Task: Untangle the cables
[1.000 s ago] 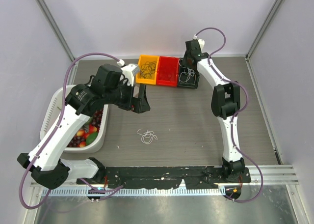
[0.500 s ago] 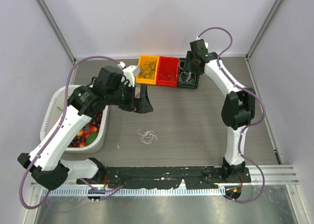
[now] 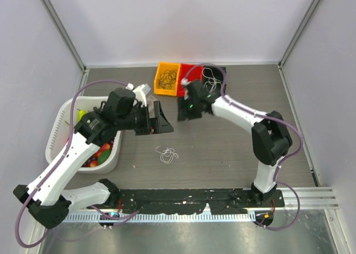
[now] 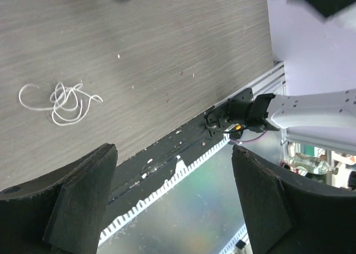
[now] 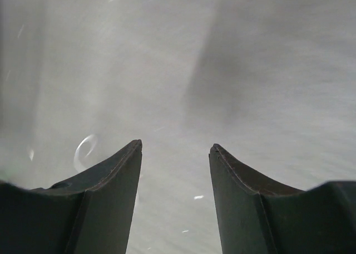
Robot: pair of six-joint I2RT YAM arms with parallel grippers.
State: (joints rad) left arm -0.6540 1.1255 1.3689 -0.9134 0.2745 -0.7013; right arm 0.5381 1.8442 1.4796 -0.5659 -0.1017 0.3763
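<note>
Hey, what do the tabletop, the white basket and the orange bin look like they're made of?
Tabletop: likely matte wood-look laminate, grey grain streaks. White basket: probably moulded plastic, slotted walls. Orange bin: probably plastic, uniform bright colour.

Lab cell: white walls (image 3: 167,20), railed table (image 3: 233,148).

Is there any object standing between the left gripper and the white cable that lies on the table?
Nothing visible does. The white cable lies alone on the table. Only bare surface shows between it and the open left gripper, which holds nothing.
</note>
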